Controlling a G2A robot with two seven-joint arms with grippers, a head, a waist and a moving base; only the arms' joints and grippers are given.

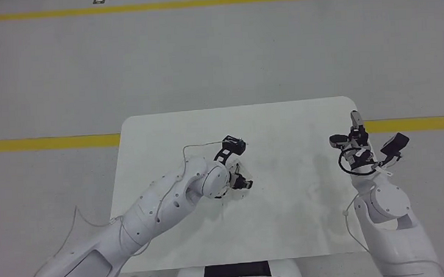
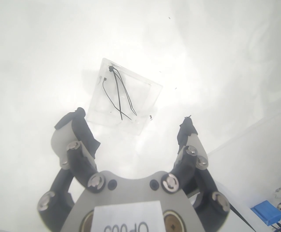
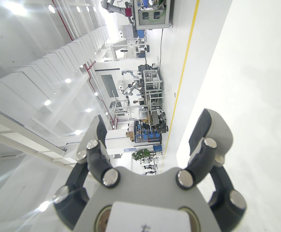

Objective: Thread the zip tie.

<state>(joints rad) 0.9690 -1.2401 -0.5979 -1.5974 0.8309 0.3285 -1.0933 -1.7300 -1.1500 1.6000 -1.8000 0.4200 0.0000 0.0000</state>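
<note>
The left pincer (image 2: 131, 123) is spread wide with nothing between its black-wrapped fingertips (image 2: 75, 119). It hangs over the white desk (image 1: 283, 217), pointing down at a clear square tray (image 2: 143, 128) that lies flat just past the tips, apart from them. In that tray rest the zip ties (image 2: 117, 94), thin and black, perhaps three of them, though the glare on the plastic makes the count unsure. Their heads gather toward one corner of the tray, and their tails fan out and cross toward the opposite side. In the top view the left pincer (image 1: 240, 180) sits a little below the frame's centre, over the middle of the desk. The right pincer (image 3: 151, 123) is likewise spread and holds nothing. In the top view the right pincer (image 1: 345, 132) stands at the middle right of the frame, by the desk's right edge, well apart from the left pincer. Its fingers are aimed toward the grey floor (image 1: 204, 58), which carries a yellow line (image 1: 202, 3) along the frame's upper edge.
</note>
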